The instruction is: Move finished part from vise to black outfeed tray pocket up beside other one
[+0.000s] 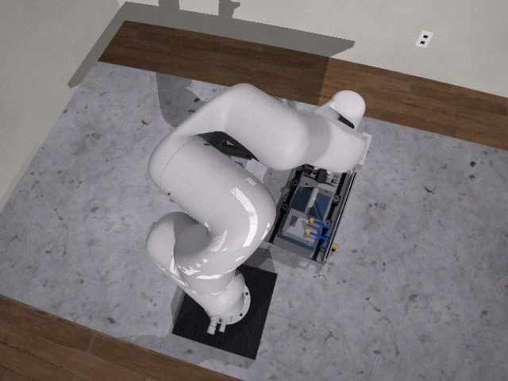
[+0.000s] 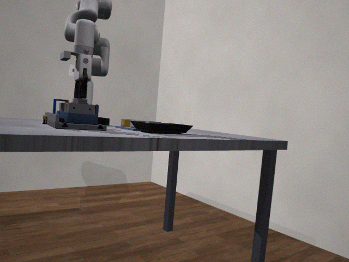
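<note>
The vise (image 1: 309,213) is a grey and blue fixture on the table, right of the arm; it also shows at the left in the side view (image 2: 76,115). A pale grey block (image 2: 79,100) sits at its top, and its pocket cannot be made out. My gripper (image 2: 80,94) points straight down over the far end of the vise, with its dark fingers open and their tips just at the block's top. In the overhead view the wrist (image 1: 340,135) hides the fingers. The black outfeed tray (image 2: 162,126) lies on the table to the right of the vise; its inside is hidden.
A yellow block (image 2: 126,122) stands between the vise and the tray. Blue hoses with yellow fittings (image 1: 317,231) stick out at the vise's near end. The arm's black base plate (image 1: 229,315) is in front of the vise, and the arm hides the table behind it.
</note>
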{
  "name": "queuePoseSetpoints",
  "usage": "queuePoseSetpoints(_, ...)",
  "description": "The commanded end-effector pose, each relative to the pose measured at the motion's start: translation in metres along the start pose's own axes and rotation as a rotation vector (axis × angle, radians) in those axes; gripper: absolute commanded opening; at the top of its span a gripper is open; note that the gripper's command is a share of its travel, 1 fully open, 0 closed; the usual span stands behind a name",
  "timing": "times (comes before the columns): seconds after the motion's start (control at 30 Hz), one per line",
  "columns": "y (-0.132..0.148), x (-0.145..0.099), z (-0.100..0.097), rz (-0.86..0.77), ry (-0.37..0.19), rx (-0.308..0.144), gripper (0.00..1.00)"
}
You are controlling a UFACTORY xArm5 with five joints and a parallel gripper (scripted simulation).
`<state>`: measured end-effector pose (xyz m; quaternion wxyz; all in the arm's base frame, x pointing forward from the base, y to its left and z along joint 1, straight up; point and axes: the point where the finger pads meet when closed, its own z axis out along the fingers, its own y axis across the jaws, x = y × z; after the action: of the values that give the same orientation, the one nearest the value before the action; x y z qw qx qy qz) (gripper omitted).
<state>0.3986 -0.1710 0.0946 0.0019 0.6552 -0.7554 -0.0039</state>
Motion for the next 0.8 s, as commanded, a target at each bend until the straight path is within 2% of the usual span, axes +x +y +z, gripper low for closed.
queuePoseSetpoints(0.0,-0.0012,0.0003,-0.0001,0.000,0.001,0.004,0.69)
queuePoseSetpoints(0.77,-0.0012,0.0003,0.0080,0.000,0.001,0.004,0.69)
